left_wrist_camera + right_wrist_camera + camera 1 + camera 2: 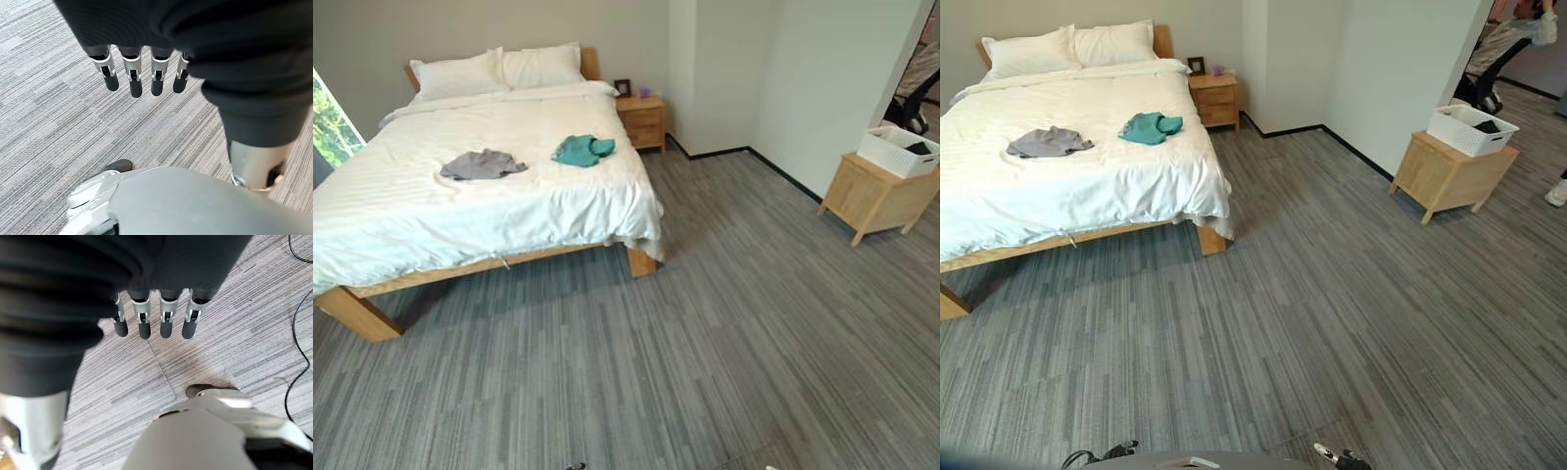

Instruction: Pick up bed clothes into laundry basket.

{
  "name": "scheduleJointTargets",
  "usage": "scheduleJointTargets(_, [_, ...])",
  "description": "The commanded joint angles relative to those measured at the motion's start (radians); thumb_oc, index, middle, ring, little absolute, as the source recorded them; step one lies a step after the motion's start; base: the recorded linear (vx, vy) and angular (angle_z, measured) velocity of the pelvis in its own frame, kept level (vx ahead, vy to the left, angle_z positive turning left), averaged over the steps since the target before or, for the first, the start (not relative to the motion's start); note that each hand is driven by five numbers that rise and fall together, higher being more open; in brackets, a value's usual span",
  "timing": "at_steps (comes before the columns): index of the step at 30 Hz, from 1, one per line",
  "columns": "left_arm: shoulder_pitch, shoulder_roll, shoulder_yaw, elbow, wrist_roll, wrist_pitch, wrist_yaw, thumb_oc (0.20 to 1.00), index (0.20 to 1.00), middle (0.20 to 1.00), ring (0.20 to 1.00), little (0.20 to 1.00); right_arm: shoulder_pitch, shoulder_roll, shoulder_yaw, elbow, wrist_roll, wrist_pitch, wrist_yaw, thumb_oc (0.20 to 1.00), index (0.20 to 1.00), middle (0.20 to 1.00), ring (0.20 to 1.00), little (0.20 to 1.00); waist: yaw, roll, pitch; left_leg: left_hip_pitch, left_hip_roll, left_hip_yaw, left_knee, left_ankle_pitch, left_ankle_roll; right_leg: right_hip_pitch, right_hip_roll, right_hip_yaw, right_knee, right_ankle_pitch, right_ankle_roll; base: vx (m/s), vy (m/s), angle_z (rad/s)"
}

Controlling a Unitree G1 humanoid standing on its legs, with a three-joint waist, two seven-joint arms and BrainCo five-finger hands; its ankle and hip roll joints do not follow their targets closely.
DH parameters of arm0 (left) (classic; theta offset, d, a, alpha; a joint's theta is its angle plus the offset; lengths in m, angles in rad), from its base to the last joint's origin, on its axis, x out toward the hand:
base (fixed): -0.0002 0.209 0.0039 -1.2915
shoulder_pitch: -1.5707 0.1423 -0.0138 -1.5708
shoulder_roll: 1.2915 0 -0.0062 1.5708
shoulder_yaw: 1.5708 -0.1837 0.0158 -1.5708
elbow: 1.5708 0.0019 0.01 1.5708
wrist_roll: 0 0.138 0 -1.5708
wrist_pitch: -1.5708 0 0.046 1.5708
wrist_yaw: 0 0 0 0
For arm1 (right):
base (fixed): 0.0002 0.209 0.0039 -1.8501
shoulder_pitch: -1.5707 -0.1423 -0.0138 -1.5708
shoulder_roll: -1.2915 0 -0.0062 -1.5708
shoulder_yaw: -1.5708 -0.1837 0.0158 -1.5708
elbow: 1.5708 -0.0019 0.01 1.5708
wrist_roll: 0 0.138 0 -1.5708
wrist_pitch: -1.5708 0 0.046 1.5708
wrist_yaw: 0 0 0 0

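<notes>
A crumpled grey garment (481,164) and a teal garment (582,149) are lying apart on the white-covered wooden bed (431,220), upper left. A white slatted laundry basket (899,151) is sitting on a small wooden table (876,199), far right. The left hand (142,73) and right hand (156,316) are hanging with straight, empty fingers over grey carpet (705,343).

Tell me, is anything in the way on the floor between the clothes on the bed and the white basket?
Nothing visible is. The grey garment and the teal garment lie on the bed. The white laundry basket sits on a low wooden table by the wall, and the grey carpet between them is bare.
</notes>
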Motion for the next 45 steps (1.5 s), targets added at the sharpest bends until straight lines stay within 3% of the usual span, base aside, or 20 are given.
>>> scheduleJointTargets(1, [-0.029, -0.033, 0.024, 0.048, 0.007, -0.001, -0.027, 1.000, 1.000, 1.000, 1.000, 1.000, -0.046, -0.006, -0.005, 0.029, 0.019, -0.009, 0.017, 1.000, 1.000, 1.000, 1.000, 1.000, -0.018, -0.049, 0.023, 0.019, 0.018, -0.040, -0.081, 0.033, -0.026, 0.163, -0.105, 0.010, -0.229, 0.106, 0.126, 0.00, 0.000, 0.00])
scheduleJointTargets(11, [-0.032, -0.036, 0.032, 0.054, -0.017, 0.003, -0.028, 1.000, 1.000, 1.000, 1.000, 1.000, -0.047, -0.003, -0.010, 0.045, 0.022, -0.003, 0.022, 1.000, 1.000, 1.000, 1.000, 1.000, -0.018, -0.050, 0.016, 0.027, 0.018, -0.038, -0.085, 0.029, -0.024, 0.169, -0.105, 0.010, -0.230, 0.104, 0.128, 0.00, 0.000, 0.00])
scheduleJointTargets(19, [-0.052, -0.013, 0.074, 0.000, -0.113, -0.022, -0.002, 1.000, 1.000, 1.000, 1.000, 1.000, -0.054, -0.008, -0.024, 0.028, 0.053, -0.017, 0.011, 1.000, 1.000, 1.000, 1.000, 1.000, -0.007, -0.053, 0.006, 0.034, 0.015, -0.048, -0.091, 0.029, -0.024, 0.182, -0.109, 0.000, -0.237, 0.103, 0.130, 0.00, 0.000, 0.00])
scheduleJointTargets(23, [-0.063, 0.023, 0.080, -0.120, -0.178, -0.042, 0.012, 1.000, 1.000, 1.000, 1.000, 1.000, -0.056, -0.038, -0.004, -0.139, 0.044, -0.039, -0.004, 1.000, 1.000, 1.000, 1.000, 1.000, -0.006, -0.052, 0.006, 0.031, 0.014, -0.049, -0.089, 0.031, -0.026, 0.179, -0.111, 0.000, -0.237, 0.104, 0.132, 0.00, 0.000, 0.00])
scheduleJointTargets(26, [-0.023, 0.095, 0.096, -0.402, -0.236, -0.060, 0.015, 1.000, 1.000, 1.000, 1.000, 1.000, -0.022, -0.090, -0.026, -0.413, 0.068, -0.058, -0.010, 1.000, 1.000, 1.000, 1.000, 1.000, -0.008, -0.050, 0.010, 0.027, 0.015, -0.046, -0.088, 0.034, -0.027, 0.173, -0.111, 0.004, -0.235, 0.108, 0.135, 0.00, 0.000, 0.00])
scheduleJointTargets(29, [0.010, 0.129, 0.121, -0.524, -0.265, -0.061, 0.019, 1.000, 1.000, 1.000, 1.000, 1.000, 0.000, -0.109, -0.044, -0.521, 0.065, -0.065, -0.016, 1.000, 1.000, 1.000, 1.000, 1.000, -0.008, -0.049, 0.012, 0.027, 0.015, -0.045, -0.088, 0.036, -0.027, 0.174, -0.111, 0.003, -0.235, 0.109, 0.136, 0.00, 0.000, 0.00])
scheduleJointTargets(30, [0.042, 0.160, 0.159, -0.693, -0.308, -0.072, 0.015, 1.000, 1.000, 1.000, 1.000, 1.000, 0.030, -0.129, -0.073, -0.664, 0.063, -0.075, -0.014, 1.000, 1.000, 1.000, 1.000, 1.000, -0.009, -0.048, 0.013, 0.026, 0.014, -0.044, -0.091, 0.038, -0.027, 0.172, -0.112, 0.003, -0.236, 0.109, 0.139, 0.00, 0.000, 0.00])
scheduleJointTargets(32, [0.078, 0.183, 0.189, -0.823, -0.341, -0.074, 0.005, 1.000, 1.000, 1.000, 1.000, 1.000, 0.057, -0.143, -0.099, -0.773, 0.050, -0.081, -0.013, 1.000, 1.000, 1.000, 1.000, 1.000, -0.009, -0.049, 0.014, 0.027, 0.013, -0.044, -0.092, 0.038, -0.026, 0.173, -0.113, 0.002, -0.237, 0.110, 0.140, 0.00, 0.000, 0.00])
scheduleJointTargets(38, [0.108, 0.187, 0.236, -0.963, -0.383, -0.087, 0.005, 1.000, 1.000, 1.000, 1.000, 1.000, 0.095, -0.145, -0.120, -0.921, 0.024, -0.094, 0.000, 1.000, 1.000, 1.000, 1.000, 1.000, -0.010, -0.049, 0.018, 0.032, 0.012, -0.046, -0.094, 0.035, -0.024, 0.175, -0.116, 0.003, -0.237, 0.109, 0.141, 0.00, 0.000, 0.00])
scheduleJointTargets(45, [0.105, 0.124, 0.261, -0.941, -0.394, -0.087, 0.059, 1.000, 1.000, 1.000, 1.000, 1.000, 0.106, -0.106, -0.110, -0.906, 0.018, -0.108, -0.013, 1.000, 1.000, 1.000, 1.000, 1.000, -0.010, -0.051, 0.036, 0.032, 0.012, -0.045, -0.094, 0.032, -0.022, 0.177, -0.118, 0.005, -0.239, 0.106, 0.142, 0.00, 0.000, 0.00])
